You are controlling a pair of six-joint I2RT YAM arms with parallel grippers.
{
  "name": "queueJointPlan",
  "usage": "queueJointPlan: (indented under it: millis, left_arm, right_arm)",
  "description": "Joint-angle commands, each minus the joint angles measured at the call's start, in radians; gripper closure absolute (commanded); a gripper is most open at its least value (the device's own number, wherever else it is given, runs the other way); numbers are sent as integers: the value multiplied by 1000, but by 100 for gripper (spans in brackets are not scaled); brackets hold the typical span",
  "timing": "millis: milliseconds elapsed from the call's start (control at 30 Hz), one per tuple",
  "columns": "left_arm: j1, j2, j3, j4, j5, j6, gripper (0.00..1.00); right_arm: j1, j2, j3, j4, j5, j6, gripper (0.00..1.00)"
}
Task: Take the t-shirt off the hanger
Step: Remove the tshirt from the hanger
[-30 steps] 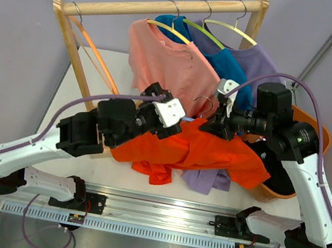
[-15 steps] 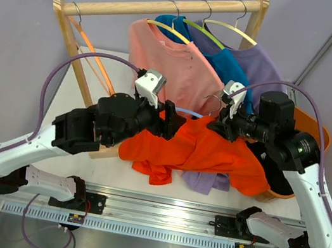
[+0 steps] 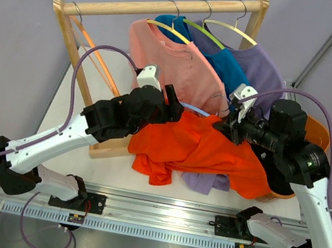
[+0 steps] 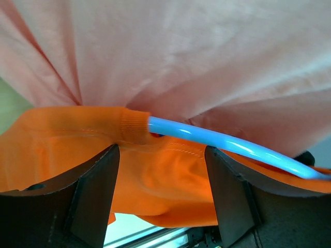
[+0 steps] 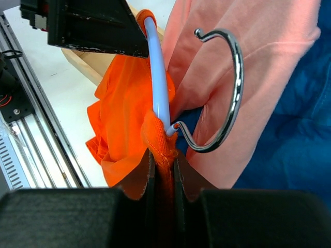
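The orange t-shirt (image 3: pixel 200 149) hangs off a light blue hanger (image 3: pixel 193 110) held out in front of the rack. My right gripper (image 3: pixel 227 126) is shut on the shirt's collar (image 5: pixel 161 150), just below the hanger's metal hook (image 5: pixel 232 88). The blue hanger arm (image 5: pixel 158 77) runs up out of the collar. My left gripper (image 3: pixel 173 104) is open at the hanger's other end. In the left wrist view the orange fabric (image 4: pixel 155 170) lies between its wide-spread fingers (image 4: pixel 93 191), under the bare blue hanger bar (image 4: pixel 227 142). It grips nothing.
A wooden rack (image 3: pixel 167 7) behind holds pink (image 3: pixel 169 67), blue (image 3: pixel 231 65) and purple (image 3: pixel 264 61) shirts on hangers, plus an empty orange hanger (image 3: pixel 95 54). An orange basket (image 3: pixel 319 133) sits at the right. A purple garment (image 3: pixel 204 181) lies under the orange shirt.
My left gripper has moved down and back towards the rack, to the hanger's left end, with the blue bar now bared. My right gripper has drifted right, still holding the collar.
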Motion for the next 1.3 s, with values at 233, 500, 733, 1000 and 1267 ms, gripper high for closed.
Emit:
queueJointPlan:
  millis: [233, 500, 733, 1000, 1267]
  left_arm:
    - [53, 45, 72, -41, -75, -84, 43]
    - [74, 36, 14, 1, -143, -64, 60]
    - [83, 30, -31, 32, -181, -24, 93]
    - [83, -40, -115, 0, -215, -41, 100]
    - [82, -142, -244, -124, -240, -156, 100]
  right_arm:
    - [-2, -46, -11, 69, 6, 4, 100]
    - [-4, -54, -3, 69, -17, 17, 100]
    - [-7, -63, -3, 60, -20, 18, 100]
    - [-8, -81, -28, -26, 41, -144, 100]
    - [-10, -154, -71, -100, -42, -247, 100]
